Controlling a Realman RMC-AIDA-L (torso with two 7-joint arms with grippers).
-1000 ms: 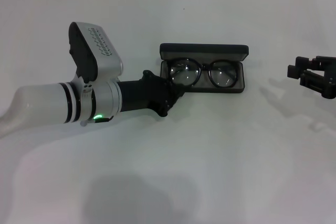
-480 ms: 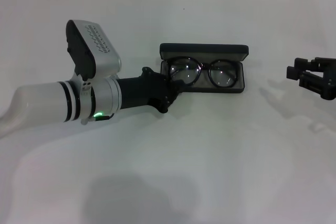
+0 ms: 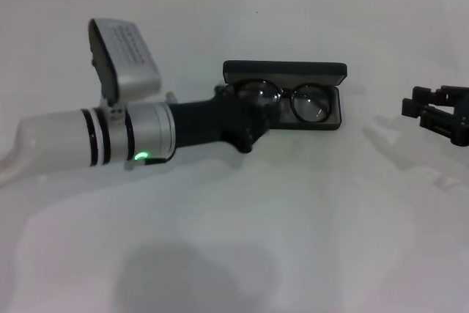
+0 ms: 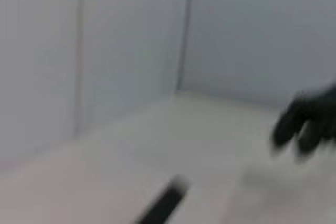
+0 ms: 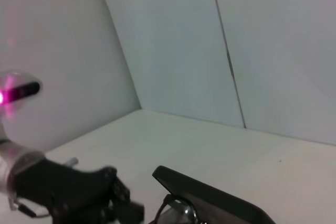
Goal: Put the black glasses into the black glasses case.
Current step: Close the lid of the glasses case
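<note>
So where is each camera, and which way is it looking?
Head view: up on the robot's head, looking down at the table. It shows the left gripper at the glasses lying in the open case, and the right gripper off to the right.
Left wrist view: on the left arm, looking across the table to the wall; a dark blurred shape is far off.
Right wrist view: on the right arm, looking across at the case and left gripper.
Head and right wrist views share the case and left gripper.

White table [image 3: 293, 218] — black glasses case [image 3: 284, 73]
</note>
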